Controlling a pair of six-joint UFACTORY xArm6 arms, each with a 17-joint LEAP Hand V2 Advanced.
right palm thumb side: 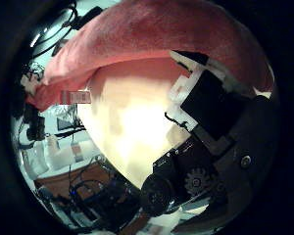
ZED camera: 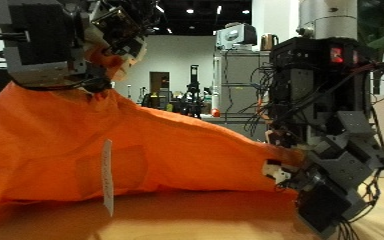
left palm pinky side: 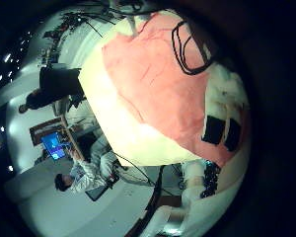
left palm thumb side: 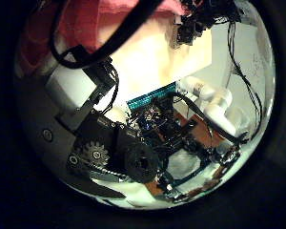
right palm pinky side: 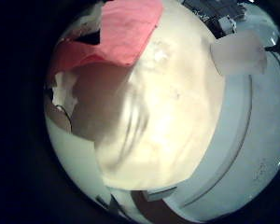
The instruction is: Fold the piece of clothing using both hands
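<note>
You are looking at a plain orange garment (ZED camera: 99,140) with no pattern, a white label (ZED camera: 108,176) hanging off its front. Your left hand (ZED camera: 92,45) and your right hand (ZED camera: 328,165) are black and grey with white parts. The bench (ZED camera: 179,220) under them is light tan.

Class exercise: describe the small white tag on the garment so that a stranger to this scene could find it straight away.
Start at the wooden table, where a large orange garment is held up between the left hand and the right hand. On the cloth's front face, low down towards the left hand's side, hangs a narrow white tag. It is the only pale strip on the plain orange cloth.
</note>
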